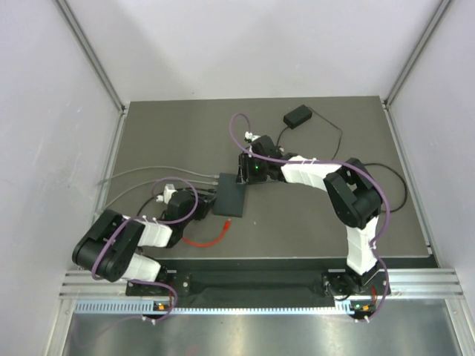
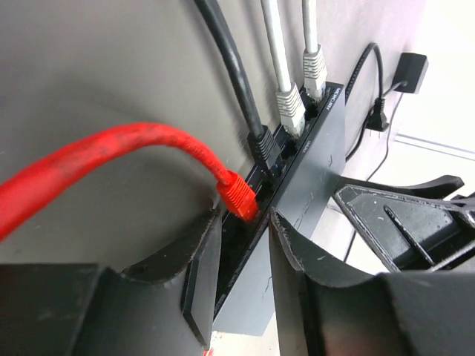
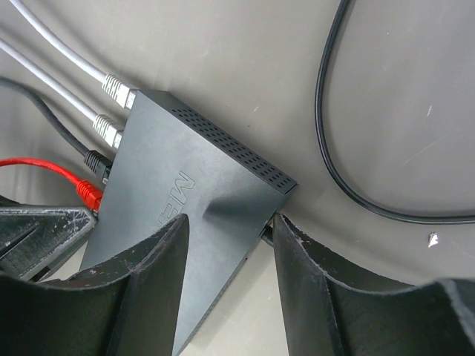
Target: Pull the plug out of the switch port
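Plug (image 2: 239, 196) (red) sat in switch (image 2: 315, 167) port, switch flat on table (image 1: 312, 215). L claw (image 2: 244, 217) jaws stood apart, flanking plug. R claw (image 3: 230, 220) straddled switch end; couldn't tell if clamped.

The switch (image 1: 230, 196) is a flat, matte-black rectangular box lying flat on the grey desk (image 1: 319, 230), near the middle. Its long sides run roughly front to back. The top is plain apart from raised lettering, and a line of small vent holes runs along one side. Its sockets are on the left long edge. The plug (image 2: 239, 196) is bright red with a ribbed red boot. It is still pushed into that edge at the end nearest the arms. Its red cable (image 2: 111, 148) arcs out from the switch and curls across the desk to the near left.
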Action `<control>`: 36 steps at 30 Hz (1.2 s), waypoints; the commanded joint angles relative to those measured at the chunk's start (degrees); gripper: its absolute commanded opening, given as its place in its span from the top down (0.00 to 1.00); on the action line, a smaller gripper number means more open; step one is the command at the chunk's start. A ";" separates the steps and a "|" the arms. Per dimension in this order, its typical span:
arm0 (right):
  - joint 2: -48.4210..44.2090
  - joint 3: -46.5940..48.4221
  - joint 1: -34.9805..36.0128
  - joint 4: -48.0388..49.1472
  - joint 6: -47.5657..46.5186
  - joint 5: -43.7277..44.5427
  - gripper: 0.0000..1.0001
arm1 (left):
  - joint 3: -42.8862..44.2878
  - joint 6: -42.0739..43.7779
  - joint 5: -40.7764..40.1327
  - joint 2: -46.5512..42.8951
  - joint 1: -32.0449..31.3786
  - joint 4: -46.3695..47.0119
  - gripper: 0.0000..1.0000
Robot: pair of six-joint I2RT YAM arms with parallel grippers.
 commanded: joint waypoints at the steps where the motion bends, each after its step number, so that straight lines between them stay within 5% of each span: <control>1: 0.59 0.60 -0.38 2.50 0.24 -2.11 0.51 | -2.80 -0.60 -1.28 0.42 -0.38 5.83 0.62; 24: 0.15 0.60 -0.90 1.54 -0.72 -3.43 0.52 | -7.63 -10.62 -3.39 8.25 -0.38 21.23 0.66; 36: 0.15 0.07 -0.90 1.62 -0.90 -3.78 0.52 | -4.91 -8.78 -2.08 9.99 -0.38 17.63 0.68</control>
